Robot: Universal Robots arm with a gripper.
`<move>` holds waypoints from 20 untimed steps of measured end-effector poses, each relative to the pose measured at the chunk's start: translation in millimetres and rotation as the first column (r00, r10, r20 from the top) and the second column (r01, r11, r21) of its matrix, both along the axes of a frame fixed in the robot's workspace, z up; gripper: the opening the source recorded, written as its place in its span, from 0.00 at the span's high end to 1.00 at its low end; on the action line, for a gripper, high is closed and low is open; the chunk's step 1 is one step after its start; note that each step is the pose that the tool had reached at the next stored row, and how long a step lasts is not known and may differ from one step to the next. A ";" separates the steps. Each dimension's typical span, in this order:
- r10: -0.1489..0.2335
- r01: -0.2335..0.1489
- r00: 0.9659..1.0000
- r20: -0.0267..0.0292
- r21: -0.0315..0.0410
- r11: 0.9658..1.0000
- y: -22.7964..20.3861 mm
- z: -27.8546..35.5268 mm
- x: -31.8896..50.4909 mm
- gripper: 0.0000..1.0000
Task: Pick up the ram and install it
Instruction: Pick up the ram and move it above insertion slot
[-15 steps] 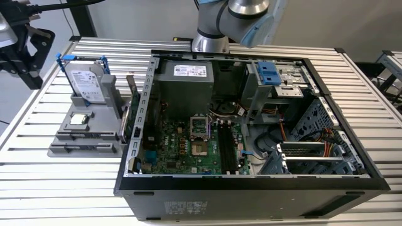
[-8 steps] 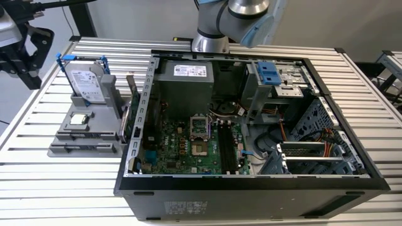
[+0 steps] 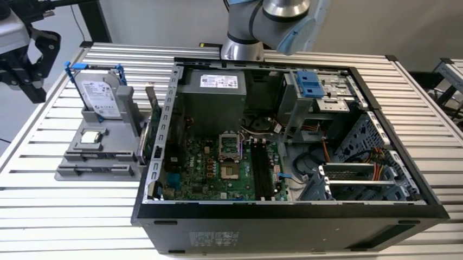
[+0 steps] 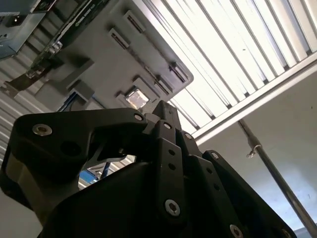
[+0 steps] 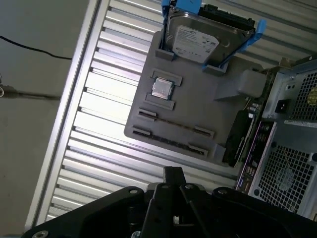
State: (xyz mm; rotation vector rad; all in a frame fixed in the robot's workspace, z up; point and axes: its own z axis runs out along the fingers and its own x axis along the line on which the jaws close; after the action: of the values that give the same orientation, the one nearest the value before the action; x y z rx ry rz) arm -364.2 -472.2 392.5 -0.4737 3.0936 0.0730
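The ram (image 3: pixel 153 116) is the two thin dark sticks standing on edge in the long holders at the front of the grey fixture (image 3: pixel 97 146). Both wrist views show the ram (image 5: pixel 237 139) (image 4: pixel 74 22) as thin dark edges in its holders. My gripper (image 3: pixel 29 89) hangs at the exterior view's far left, beyond the fixture and well away from the ram. Its black fingers meet at the tip (image 5: pixel 173 172) (image 4: pixel 163 107), shut with nothing between them.
The fixture (image 5: pixel 233 79) also carries a silver hard drive (image 5: pixel 198 39) in a blue frame and a small square chip (image 5: pixel 161 88). Inside the case lie the motherboard (image 3: pixel 217 173) and its long black slots (image 3: pixel 262 168). The slatted metal table (image 3: pixel 72 216) ends near the gripper.
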 end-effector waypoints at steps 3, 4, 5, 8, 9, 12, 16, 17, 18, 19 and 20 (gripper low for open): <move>0.027 -0.027 1.000 0.000 -0.001 1.000 0.0 0.1 -0.5 1.00; 0.036 -0.036 0.999 0.000 -0.002 0.999 0.0 0.1 -0.6 1.00; 0.045 -0.045 0.999 0.000 -0.002 0.999 0.0 0.1 -0.8 1.00; 0.075 -0.075 0.997 0.000 -0.003 0.997 0.0 0.0 -1.3 1.00; 0.086 -0.086 0.996 0.000 -0.003 0.996 0.0 0.0 -1.5 1.00; 0.120 -0.120 0.993 0.000 -0.004 0.993 0.0 0.1 -2.0 1.00; 0.157 -0.157 0.988 0.000 -0.004 0.988 0.0 0.1 -2.3 1.00; 0.165 -0.165 0.986 0.000 -0.005 0.986 0.0 0.2 -2.4 1.00; 0.173 -0.173 0.985 0.000 -0.005 0.985 0.0 0.2 -2.4 1.00; 0.181 -0.181 0.984 0.000 -0.005 0.984 0.0 0.2 -2.5 1.00; 0.189 -0.189 0.982 0.000 -0.005 0.982 0.0 0.2 -2.5 1.00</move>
State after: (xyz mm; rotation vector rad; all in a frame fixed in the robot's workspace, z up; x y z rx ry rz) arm -366.7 -472.2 392.7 -0.7661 3.0399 0.0668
